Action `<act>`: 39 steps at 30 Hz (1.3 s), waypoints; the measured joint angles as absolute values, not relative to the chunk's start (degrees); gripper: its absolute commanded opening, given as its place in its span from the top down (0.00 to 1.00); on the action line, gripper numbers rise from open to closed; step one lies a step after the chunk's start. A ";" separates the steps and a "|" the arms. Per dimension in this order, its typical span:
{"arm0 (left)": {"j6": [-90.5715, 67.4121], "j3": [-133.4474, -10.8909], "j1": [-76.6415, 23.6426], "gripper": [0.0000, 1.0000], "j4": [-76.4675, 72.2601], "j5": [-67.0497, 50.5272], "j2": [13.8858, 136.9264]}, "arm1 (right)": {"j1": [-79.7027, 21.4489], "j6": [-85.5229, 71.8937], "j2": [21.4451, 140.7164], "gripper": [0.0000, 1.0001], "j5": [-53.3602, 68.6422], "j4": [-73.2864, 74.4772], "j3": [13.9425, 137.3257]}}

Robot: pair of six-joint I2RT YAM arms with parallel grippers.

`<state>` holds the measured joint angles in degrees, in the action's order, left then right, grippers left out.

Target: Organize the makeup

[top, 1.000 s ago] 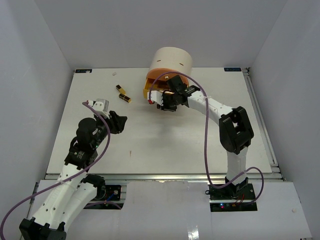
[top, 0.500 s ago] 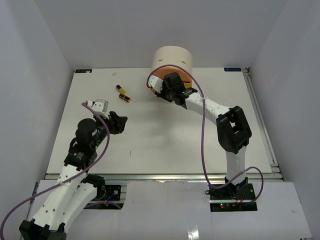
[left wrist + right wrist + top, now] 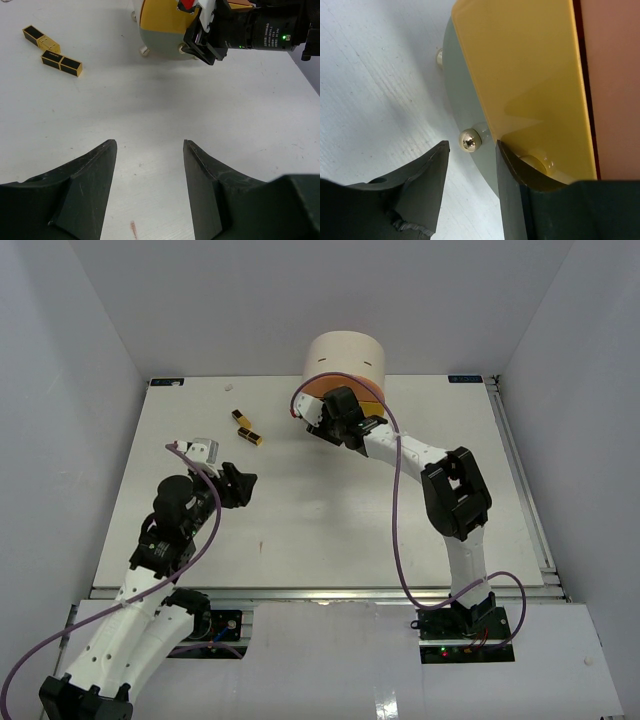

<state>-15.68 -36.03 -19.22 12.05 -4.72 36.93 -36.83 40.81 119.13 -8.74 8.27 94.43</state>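
Two black-and-gold lipstick tubes [image 3: 241,417] [image 3: 250,435] lie at the back left of the table; in the left wrist view they are the far tube [image 3: 40,39] and the near tube [image 3: 61,62]. My left gripper [image 3: 240,485] [image 3: 149,145] hovers open over bare table, well short of them, with nothing between its fingers. My right gripper [image 3: 322,428] [image 3: 472,143] is open at the front of the cream drawer unit [image 3: 345,360]. Its tips flank a small gold knob [image 3: 469,139] on the grey-green drawer front [image 3: 470,120] without touching it. No palettes or sponges show.
The yellow drawer front [image 3: 520,75] sits right above the knob, close to my right finger. A small white speck [image 3: 228,387] lies near the table's back edge. White walls enclose the table [image 3: 320,530] on three sides.
The yellow drawer that stood pulled out has gone back into the unit. My right gripper followed it toward the unit and opened its jaws. My left jaws spread a little wider.
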 measured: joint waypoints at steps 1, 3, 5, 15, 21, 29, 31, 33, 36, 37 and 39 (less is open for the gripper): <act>-15.69 -36.03 -19.22 0.33 12.05 -4.73 37.09 | -36.79 41.18 119.13 0.47 -8.64 8.26 94.43; -15.70 -36.03 -19.22 0.32 12.05 -4.77 37.37 | -36.63 42.01 119.13 0.47 -8.22 8.33 94.43; -15.70 -36.03 -19.21 0.32 12.04 -4.89 37.54 | -36.38 42.75 119.13 0.46 -7.61 8.33 94.44; -15.73 -36.03 -19.12 0.21 12.03 -5.01 38.11 | -35.06 43.90 118.97 0.44 -1.96 9.85 95.52; -16.54 -35.78 -18.11 0.13 10.95 -7.51 38.92 | -34.19 41.71 113.83 0.38 11.07 16.51 95.32; -29.27 -31.35 -16.63 0.12 -4.90 -20.18 52.72 | -27.47 30.67 92.16 0.30 30.72 16.04 84.70; -33.93 -30.62 -16.82 0.12 -11.18 -23.13 59.85 | -23.11 27.19 87.05 0.27 35.97 13.97 79.50; -37.87 -32.05 -17.61 0.12 -16.25 -24.72 69.18 | -18.57 23.84 82.63 0.20 39.09 11.78 73.32; -40.54 -37.87 -20.04 0.12 -19.73 -24.85 81.11 | -13.73 19.85 75.87 0.13 41.72 8.59 62.54; -41.00 -40.71 -21.09 0.12 -20.01 -24.78 84.75 | -12.44 18.55 73.85 0.13 42.66 6.86 59.36; -41.22 -48.11 -23.32 0.12 -21.04 -23.84 92.03 | -9.98 15.83 70.66 0.13 44.92 4.18 55.16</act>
<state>-41.22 -48.11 -23.32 -21.04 -23.84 92.03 -9.98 15.83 70.66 44.92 4.18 55.16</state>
